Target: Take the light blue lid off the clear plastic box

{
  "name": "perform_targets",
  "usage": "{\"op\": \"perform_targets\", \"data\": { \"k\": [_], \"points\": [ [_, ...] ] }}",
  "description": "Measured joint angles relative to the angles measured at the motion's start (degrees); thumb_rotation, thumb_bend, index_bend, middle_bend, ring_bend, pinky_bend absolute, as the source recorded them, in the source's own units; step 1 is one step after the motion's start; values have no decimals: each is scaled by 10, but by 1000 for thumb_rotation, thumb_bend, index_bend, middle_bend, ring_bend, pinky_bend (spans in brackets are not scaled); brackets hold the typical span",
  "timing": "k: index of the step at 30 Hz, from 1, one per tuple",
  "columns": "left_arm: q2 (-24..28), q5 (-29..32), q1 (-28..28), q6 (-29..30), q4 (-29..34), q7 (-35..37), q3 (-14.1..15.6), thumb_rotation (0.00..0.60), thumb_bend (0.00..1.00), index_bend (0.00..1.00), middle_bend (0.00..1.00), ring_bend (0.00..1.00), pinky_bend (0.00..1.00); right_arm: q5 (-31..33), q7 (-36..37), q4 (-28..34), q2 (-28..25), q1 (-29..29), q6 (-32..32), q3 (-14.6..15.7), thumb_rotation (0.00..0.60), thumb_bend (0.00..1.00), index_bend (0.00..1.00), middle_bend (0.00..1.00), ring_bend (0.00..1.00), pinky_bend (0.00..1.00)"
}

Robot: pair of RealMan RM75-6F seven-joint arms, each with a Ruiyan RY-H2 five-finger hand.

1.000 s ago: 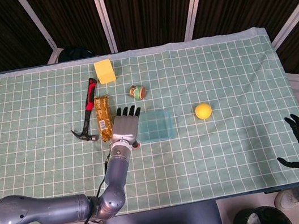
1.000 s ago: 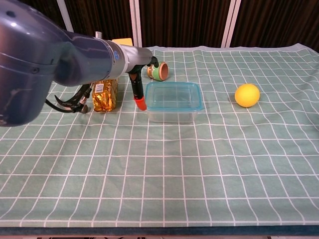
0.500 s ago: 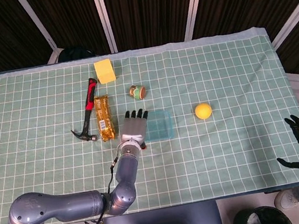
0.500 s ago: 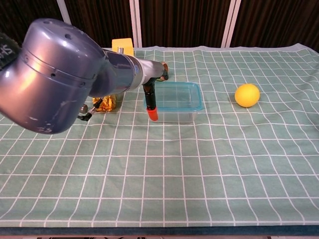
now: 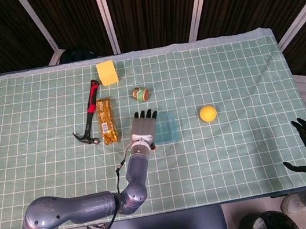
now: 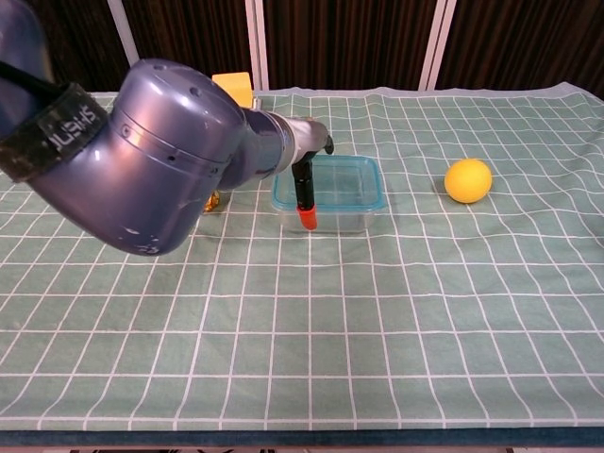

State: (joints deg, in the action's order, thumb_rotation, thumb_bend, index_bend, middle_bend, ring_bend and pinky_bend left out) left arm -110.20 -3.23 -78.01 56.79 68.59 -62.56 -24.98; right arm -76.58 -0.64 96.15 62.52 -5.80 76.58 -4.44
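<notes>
left hand (image 5: 142,129) fingers spread over left part of light blue lid (image 5: 167,127), box beneath

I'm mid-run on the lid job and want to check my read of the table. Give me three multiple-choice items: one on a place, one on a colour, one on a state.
1. Where is the left hand?
A. over the left part of the clear plastic box
B. beside the hammer
C. off the table's edge

2. What colour is the ball lying right of the box?
A. red
B. yellow
C. white

3. What is the state of the light blue lid?
A. lying on the cloth beside the box
B. lifted clear in the hand
C. on the box

Answers:
1 A, the head view shows the hand covering the box's left side.
2 B, both views show it yellow.
3 C, the chest view shows the lid's rim seated around the box top.
</notes>
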Motion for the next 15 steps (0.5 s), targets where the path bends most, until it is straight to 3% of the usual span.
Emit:
{"op": "perform_targets", "data": {
  "k": [3,6,11,15],
  "points": [
    [-11,-23,-1,-6,-20,15,3,600,153,146,184,220,410,2,1,1,0,0,-1,-1,600,240,0,0,0,0],
    [-21,-60,1,-11,-34,36,10,600,185,234,294,309,461,2,3,2,-1,0,-1,-1,600,241,0,0,0,0],
    [-27,-129,14,-20,-40,81,26,600,185,251,316,319,466,1,3,5,-2,0,-2,0,600,240,0,0,0,0],
    [-15,-149,31,-26,-17,93,43,600,185,274,337,319,466,0,5,6,-2,1,-1,1,600,241,0,0,0,0]
  ]
}}
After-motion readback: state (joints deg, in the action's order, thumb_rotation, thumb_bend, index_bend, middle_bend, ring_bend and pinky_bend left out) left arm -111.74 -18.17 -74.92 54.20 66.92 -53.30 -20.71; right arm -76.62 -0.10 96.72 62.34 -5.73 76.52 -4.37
